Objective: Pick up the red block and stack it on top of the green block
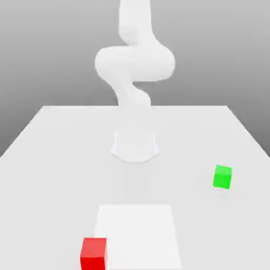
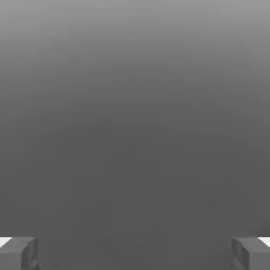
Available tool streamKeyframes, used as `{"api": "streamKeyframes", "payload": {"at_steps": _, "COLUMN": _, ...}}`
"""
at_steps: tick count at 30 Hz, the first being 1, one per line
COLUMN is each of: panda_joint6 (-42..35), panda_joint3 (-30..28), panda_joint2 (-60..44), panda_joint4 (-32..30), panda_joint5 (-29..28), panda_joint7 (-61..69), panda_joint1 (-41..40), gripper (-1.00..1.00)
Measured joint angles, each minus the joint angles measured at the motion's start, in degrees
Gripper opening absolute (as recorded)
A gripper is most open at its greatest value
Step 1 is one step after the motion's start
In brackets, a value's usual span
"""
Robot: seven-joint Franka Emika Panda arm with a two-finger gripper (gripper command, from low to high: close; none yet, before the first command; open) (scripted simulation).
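The white arm is seen in the exterior view, rising from its round base, which is set on the middle of the table. A big bent joint is seen above the base, and the arm goes up from there. In the hand view, the gripper is held wide apart, with nothing between its two grey fingers, which are seen against plain grey.
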State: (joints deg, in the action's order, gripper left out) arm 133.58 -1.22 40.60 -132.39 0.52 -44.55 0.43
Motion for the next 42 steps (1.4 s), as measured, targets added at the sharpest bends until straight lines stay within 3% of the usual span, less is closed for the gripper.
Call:
{"api": "streamKeyframes", "payload": {"at_steps": 18, "panda_joint6": 12.97, "panda_joint3": -6.52, "panda_joint2": -37.76, "panda_joint4": -4.36, "panda_joint5": 4.56, "panda_joint7": 9.8, "panda_joint1": 0.5, "gripper": 0.0}}
{"api": "streamKeyframes", "payload": {"at_steps": 30, "panda_joint6": 25.52, "panda_joint3": -5.5, "panda_joint2": -62.45, "panda_joint4": -5.07, "panda_joint5": 6.46, "panda_joint7": 14.22, "panda_joint1": -2.8, "gripper": 0.0}}
{"api": "streamKeyframes", "payload": {"at_steps": 31, "panda_joint6": 26.74, "panda_joint3": -5.1, "panda_joint2": -63.93, "panda_joint4": -4.84, "panda_joint5": 6.89, "panda_joint7": 14.55, "panda_joint1": -3.12, "gripper": -1.0}}
{"api": "streamKeyframes", "payload": {"at_steps": 37, "panda_joint6": 27.31, "panda_joint3": -4.85, "panda_joint2": -64.67, "panda_joint4": -4.72, "panda_joint5": 7.04, "panda_joint7": 14.65, "panda_joint1": -3.33, "gripper": -1.0}}
{"api": "streamKeyframes", "payload": {"at_steps": 42, "panda_joint6": 20.96, "panda_joint3": -6.58, "panda_joint2": -56.99, "panda_joint4": -5.99, "panda_joint5": 4.63, "panda_joint7": 12.88, "panda_joint1": -2.1, "gripper": -1.0}}
